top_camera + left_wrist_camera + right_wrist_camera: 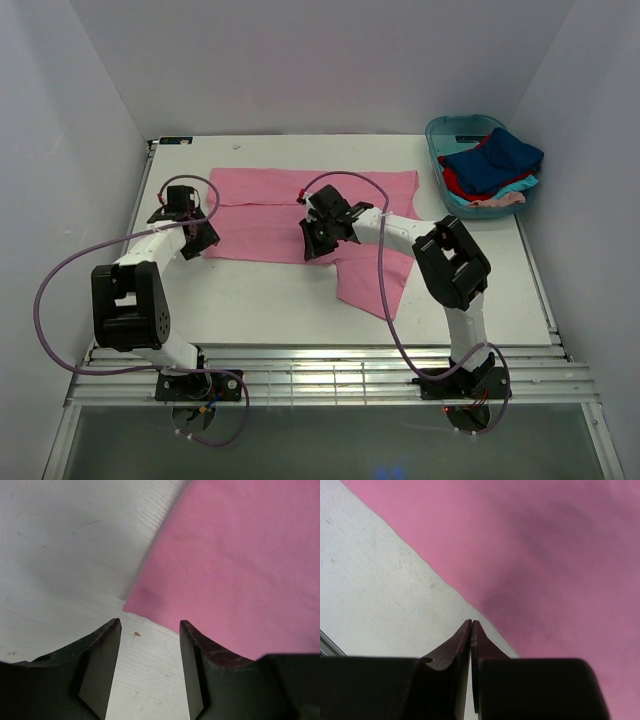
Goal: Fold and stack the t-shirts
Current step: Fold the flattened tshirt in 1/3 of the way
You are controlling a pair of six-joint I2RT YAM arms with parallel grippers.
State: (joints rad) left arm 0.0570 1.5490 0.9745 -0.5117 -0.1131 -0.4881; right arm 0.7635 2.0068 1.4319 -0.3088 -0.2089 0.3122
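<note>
A pink t-shirt (290, 215) lies spread flat across the middle of the table, with one flap hanging toward the near edge (372, 285). My left gripper (203, 243) is at the shirt's near-left corner. In the left wrist view it (150, 625) is open, with bare table between the fingers and the pink corner (145, 600) just ahead of the tips. My right gripper (314, 250) hovers at the shirt's near edge. In the right wrist view it (471, 623) is shut with nothing in it, and the pink cloth (545, 570) lies just beyond the tips.
A teal plastic tub (441, 135) stands at the far right corner of the table. It holds a heap of dark blue (500, 155), red (462, 185), turquoise and pale pink (503, 200) t-shirts. White walls close in the table on three sides.
</note>
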